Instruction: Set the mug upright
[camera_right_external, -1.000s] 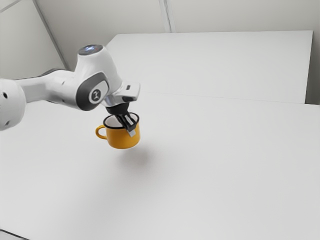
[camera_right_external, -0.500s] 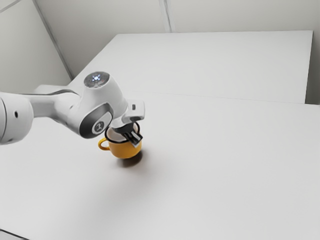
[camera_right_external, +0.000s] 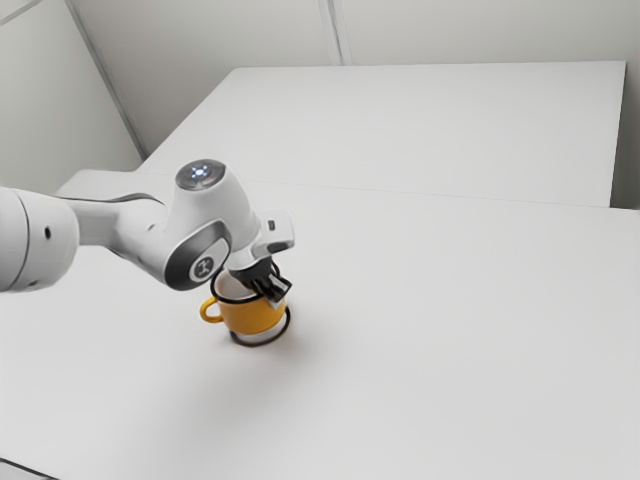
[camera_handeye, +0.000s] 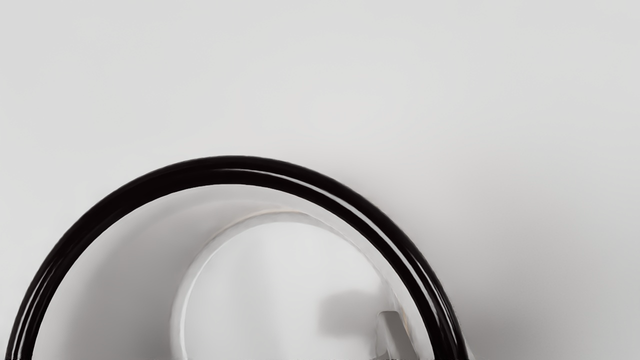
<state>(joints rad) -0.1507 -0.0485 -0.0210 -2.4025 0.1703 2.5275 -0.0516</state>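
Gripper (camera_right_external: 276, 294), one, black, two-fingered: closed on the wall of the mug (camera_right_external: 250, 318) at its rim, grasping it, on the side toward the exterior view's right. Mug, one, yellow-orange outside, pale within: directly under the gripper, mouth upward, close to upright, over the table (camera_right_external: 430, 330); whether its base touches the tabletop cannot be told. Rim (camera_handeye: 235, 170), black, glossy, round. Handle (camera_right_external: 210, 311), one, yellow-orange, seen in the exterior view, pointing toward that view's left, on the side away from the gripped wall. Below the coloured body, same view: a pale band (camera_right_external: 262, 335) with a dark curved edge, nature unclear. Seen in the wrist view but hidden in the exterior one: the round floor (camera_handeye: 280, 280) of the mug. Contents of the mug: one grey fingertip (camera_handeye: 395, 330), inside the opening near the wall, and a soft grey shadow (camera_handeye: 345, 312) beside it on the floor. Arm (camera_right_external: 205, 225), white with dark trim, entering from the exterior view's left. Table, white, smooth, shaded around the mug. Beyond it, a second pale flat surface (camera_right_external: 430, 130), and behind that a grey wall (camera_right_external: 460, 30).
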